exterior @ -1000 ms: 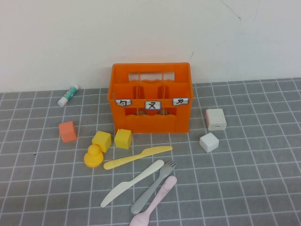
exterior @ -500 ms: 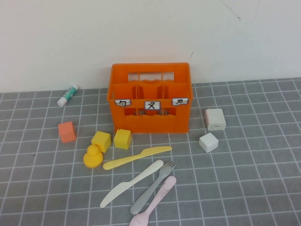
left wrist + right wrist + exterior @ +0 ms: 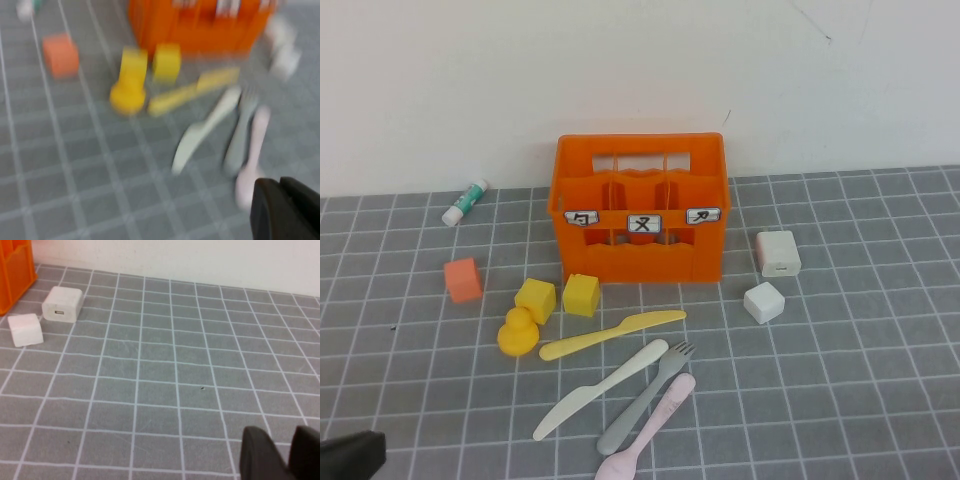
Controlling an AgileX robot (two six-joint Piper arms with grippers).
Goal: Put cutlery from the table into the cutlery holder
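Note:
The orange cutlery holder (image 3: 640, 210) stands at the back of the table (image 3: 840, 400), against the wall. In front of it lie the cutlery pieces: a yellow knife (image 3: 613, 335), a cream-white knife (image 3: 601, 389), a grey fork (image 3: 645, 398) and a pale pink spoon (image 3: 650, 428). My left gripper (image 3: 350, 455) shows at the near left corner, shut and empty; its wrist view is blurred, with the gripper (image 3: 277, 182) well above the table. My right gripper (image 3: 279, 432) hovers over bare tiles right of the holder (image 3: 15, 270), slightly open and empty.
A white charger block (image 3: 779, 253) and a white cube (image 3: 764, 301) sit right of the holder. To its left are an orange cube (image 3: 463, 279), two yellow blocks (image 3: 536, 299) (image 3: 582, 294), a yellow duck (image 3: 518, 332) and a small tube (image 3: 466, 201).
My left gripper has come into the high view at the near left corner. The cutlery and the other things have not moved.

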